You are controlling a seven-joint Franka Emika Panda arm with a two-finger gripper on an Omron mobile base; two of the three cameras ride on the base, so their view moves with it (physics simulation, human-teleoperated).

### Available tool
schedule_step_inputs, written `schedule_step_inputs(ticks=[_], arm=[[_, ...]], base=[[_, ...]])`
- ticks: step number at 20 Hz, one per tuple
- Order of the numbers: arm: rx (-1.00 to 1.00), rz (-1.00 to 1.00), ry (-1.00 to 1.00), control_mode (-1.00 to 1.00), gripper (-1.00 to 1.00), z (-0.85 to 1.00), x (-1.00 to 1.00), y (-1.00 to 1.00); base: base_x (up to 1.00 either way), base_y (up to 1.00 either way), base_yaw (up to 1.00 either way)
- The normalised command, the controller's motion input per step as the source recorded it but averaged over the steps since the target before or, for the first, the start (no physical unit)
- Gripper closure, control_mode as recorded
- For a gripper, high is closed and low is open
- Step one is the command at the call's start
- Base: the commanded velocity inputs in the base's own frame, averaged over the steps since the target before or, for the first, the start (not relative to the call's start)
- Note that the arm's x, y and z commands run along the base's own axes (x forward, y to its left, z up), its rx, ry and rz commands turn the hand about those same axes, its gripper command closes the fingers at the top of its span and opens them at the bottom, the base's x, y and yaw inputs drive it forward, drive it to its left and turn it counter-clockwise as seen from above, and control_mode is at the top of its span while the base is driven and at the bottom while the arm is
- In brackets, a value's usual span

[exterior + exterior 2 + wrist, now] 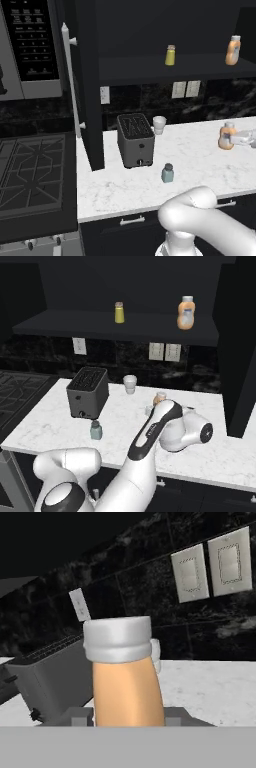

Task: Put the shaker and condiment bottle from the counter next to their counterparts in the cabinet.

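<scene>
My gripper (233,139) is shut on the condiment bottle (226,137), an orange-tan bottle with a pale cap, upright at the right side of the counter (195,150). In the hand view the bottle (127,682) stands between the gripper (127,717) fingers. From the right base view only its top (160,398) shows behind my arm. The pale blue shaker (167,173) (95,430) stands free near the counter's front, in front of the toaster. On the cabinet shelf (145,69) (90,323) stand the counterparts: a yellow shaker (170,55) (119,312) and an orange bottle (232,50) (186,313).
A dark toaster (135,140) (88,392) (45,682) and a white cup (159,125) (130,384) sit at the back of the counter. The open cabinet door (87,85) with its pale handle (70,80) juts out left of the toaster. A stove (30,170) lies further left.
</scene>
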Motion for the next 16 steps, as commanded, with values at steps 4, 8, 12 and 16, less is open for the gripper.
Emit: schedule_step_inputs(ticks=[4, 8, 12, 16], arm=[[0.01, -0.3, -0.08, -1.0, 1.0, 0.48, -0.6, -0.17], [0.0, -0.3, -0.07, -1.0, 1.0, 0.67, -0.43, -0.07], [0.0, -0.28, -0.01, -1.0, 1.0, 0.77, -0.22, 0.0], [0.0, -0.23, -0.02, -1.0, 1.0, 0.72, -0.23, 0.0]], base=[[0.0, 0.0, 0.0], [0.0, 0.0, 0.0], [0.0, 0.0, 0.0], [0.0, 0.0, 0.0]])
